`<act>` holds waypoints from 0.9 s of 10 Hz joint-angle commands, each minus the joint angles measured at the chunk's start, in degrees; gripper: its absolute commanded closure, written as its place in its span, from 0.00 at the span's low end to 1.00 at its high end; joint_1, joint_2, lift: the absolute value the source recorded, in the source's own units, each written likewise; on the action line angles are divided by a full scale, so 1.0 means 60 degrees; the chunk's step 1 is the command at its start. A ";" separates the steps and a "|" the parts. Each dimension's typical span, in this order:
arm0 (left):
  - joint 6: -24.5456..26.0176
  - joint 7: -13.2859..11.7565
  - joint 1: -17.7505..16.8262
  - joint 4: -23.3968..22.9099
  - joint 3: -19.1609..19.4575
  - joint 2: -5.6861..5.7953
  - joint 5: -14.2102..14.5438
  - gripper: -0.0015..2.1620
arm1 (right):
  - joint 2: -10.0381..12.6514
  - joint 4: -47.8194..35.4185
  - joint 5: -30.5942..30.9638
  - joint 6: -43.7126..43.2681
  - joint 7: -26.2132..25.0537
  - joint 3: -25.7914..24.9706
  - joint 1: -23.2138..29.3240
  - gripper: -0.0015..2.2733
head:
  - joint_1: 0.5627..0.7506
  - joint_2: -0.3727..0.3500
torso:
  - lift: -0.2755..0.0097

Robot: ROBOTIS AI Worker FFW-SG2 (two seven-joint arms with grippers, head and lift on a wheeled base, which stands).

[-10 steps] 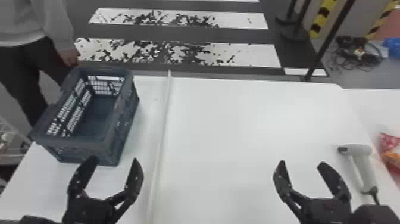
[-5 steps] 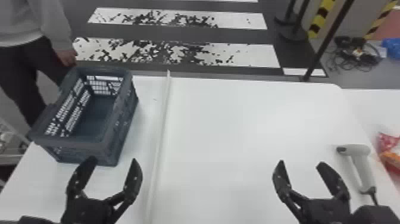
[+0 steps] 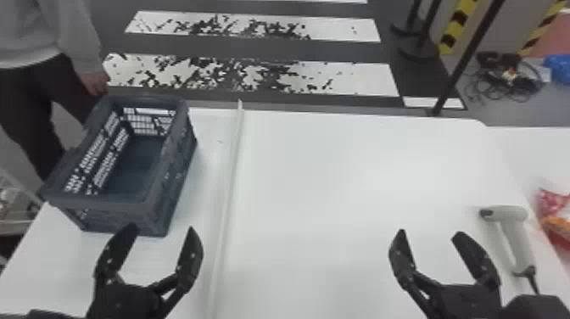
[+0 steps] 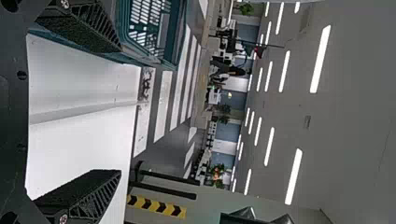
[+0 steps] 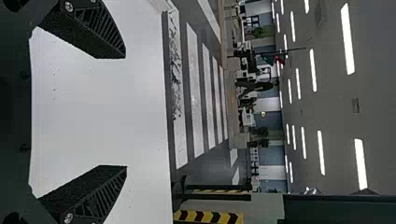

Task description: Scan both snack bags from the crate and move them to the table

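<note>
Overall, the white tabletop (image 3: 339, 191) supports the open-topped, dark gray crate (image 3: 104, 203) at its left. The left claw (image 3: 163, 229), near the crate, is released, fingers apart; the right claw (image 3: 429, 232), over the tabletop, is likewise released. Red-and-orange snack packaging (image 3: 554, 202) is located beside the tabletop's right edge, partly cut off. The handheld scanner (image 3: 504, 213) lies just right of the right claw.
</note>
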 commanded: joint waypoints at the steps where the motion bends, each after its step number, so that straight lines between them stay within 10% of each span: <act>1: -0.0002 0.0001 0.0015 -0.0004 -0.0008 -0.0004 -0.0013 0.03 | 0.0000 -0.0055 -0.0003 0.0000 -0.0010 0.0001 0.0039 0.04 | 0.70 0.49 | 0.66; 9: -0.0002 0.0001 0.0029 0.0025 -0.0008 -0.0004 -0.0042 0.03 | 0.0000 -0.0128 -0.0003 -0.0029 0.0034 0.0001 0.0098 0.04 | 0.70 0.48 | 0.66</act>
